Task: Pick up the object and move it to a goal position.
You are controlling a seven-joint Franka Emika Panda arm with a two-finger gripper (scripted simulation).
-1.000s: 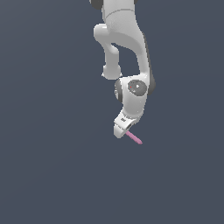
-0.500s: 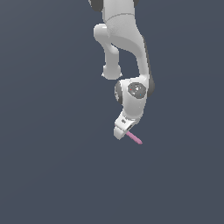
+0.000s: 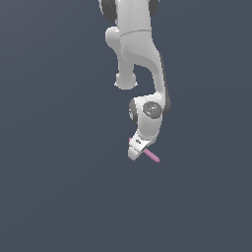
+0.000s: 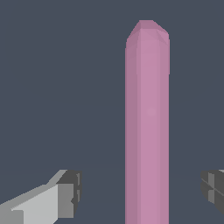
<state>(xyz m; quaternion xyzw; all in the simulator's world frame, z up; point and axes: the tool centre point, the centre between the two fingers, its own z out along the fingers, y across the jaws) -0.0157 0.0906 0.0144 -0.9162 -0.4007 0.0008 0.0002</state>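
A: Two fingers show in the wrist view, one pale grey with a dark pad, the other only a dark tip at the picture's edge. They stand spread, with grey gaps on both sides of the rod between them.

B: So nothing is pinched?

A: Nothing that I can see. The pink rod runs straight through the space between the fingers, touching neither pad in that view. Its far end is bevelled; its near end is cut off by the frame.

B: And from outside?

A: In the exterior view the rod is a thin pink stick right at the tip of the white gripper. It lies slanted, its lower end poking out toward the exterior view's right, and a small pink bit shows on the other side of the gripper. The fingers themselves are too small to make out there.

B: Is it lying on the desk or lifted?

A: I cannot tell; the dark grey ground is uniform and gives no shadow or contact cue.

B: The arm?

A: The white arm hangs down from the top of the exterior view, bent at the wrist joint just above the gripper.
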